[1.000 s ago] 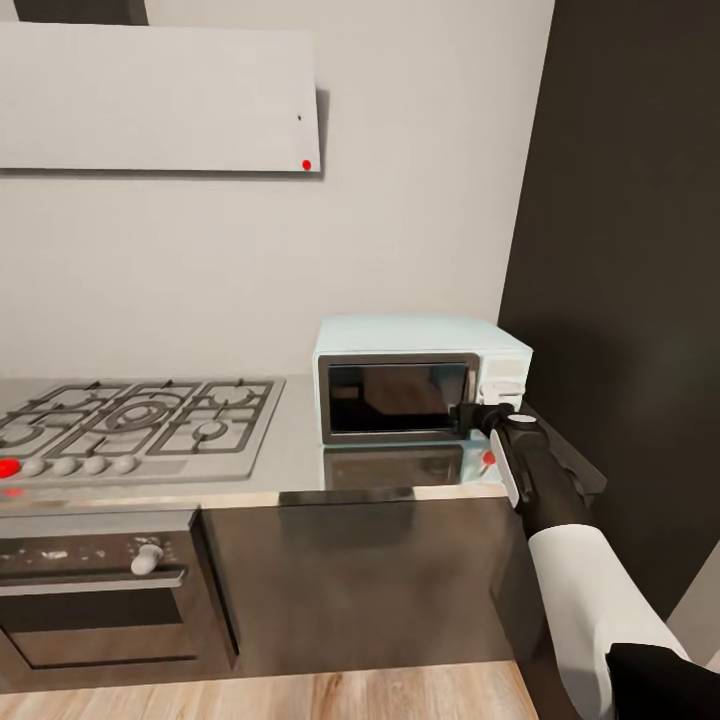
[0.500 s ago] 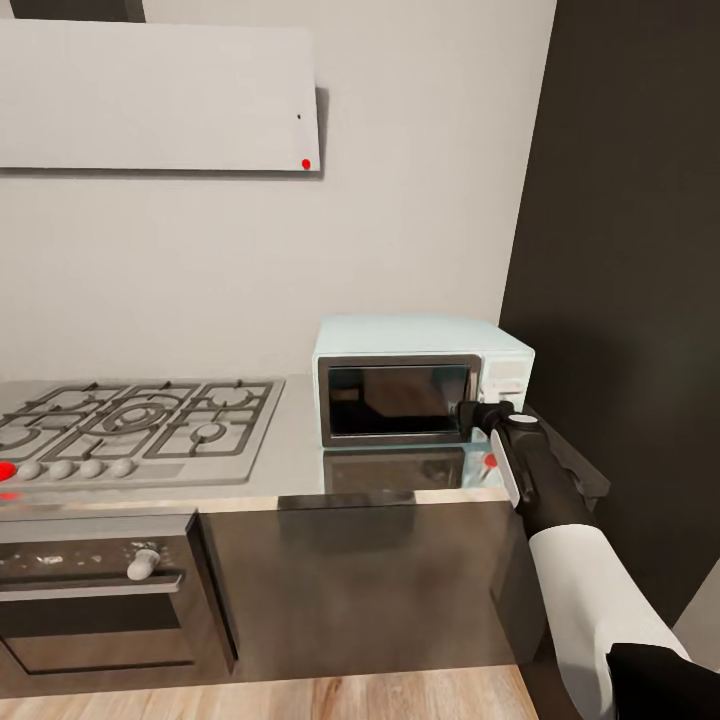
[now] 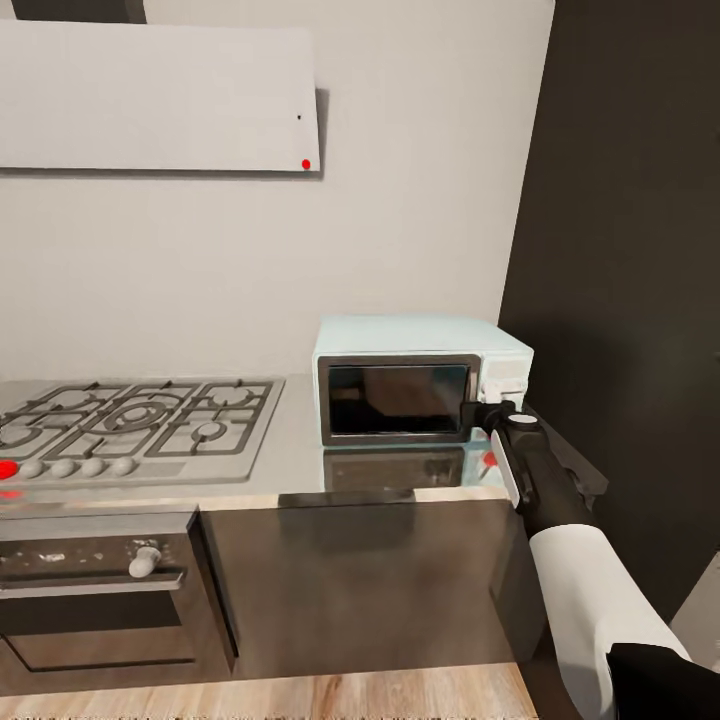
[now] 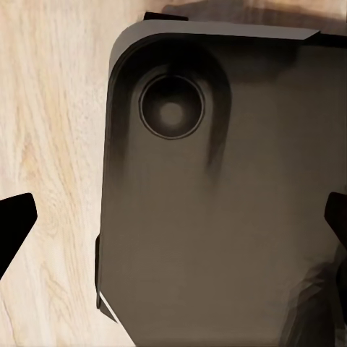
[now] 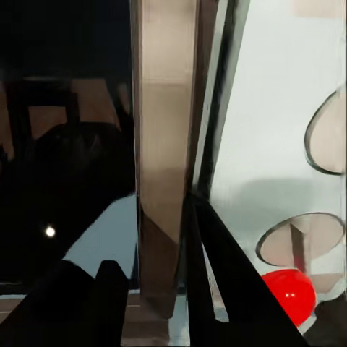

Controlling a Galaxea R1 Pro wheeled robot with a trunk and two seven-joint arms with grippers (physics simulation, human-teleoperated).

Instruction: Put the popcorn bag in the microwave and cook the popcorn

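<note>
The mint-blue microwave stands on the grey countertop with its dark glass door closed. My right gripper is at the door's right edge, beside the white knob panel. In the right wrist view its fingers close on either side of the door's frame strip, and the red light glows close by. The popcorn bag is out of view. My left gripper hangs open over the robot's dark base.
A gas hob fills the countertop's left part, above a black built-in oven. A white hood hangs on the wall. A tall dark panel stands just right of the microwave. Wooden floor lies below.
My right gripper has crept slightly to the right along the door's edge. The door stays closed. The head view shifted a little.
</note>
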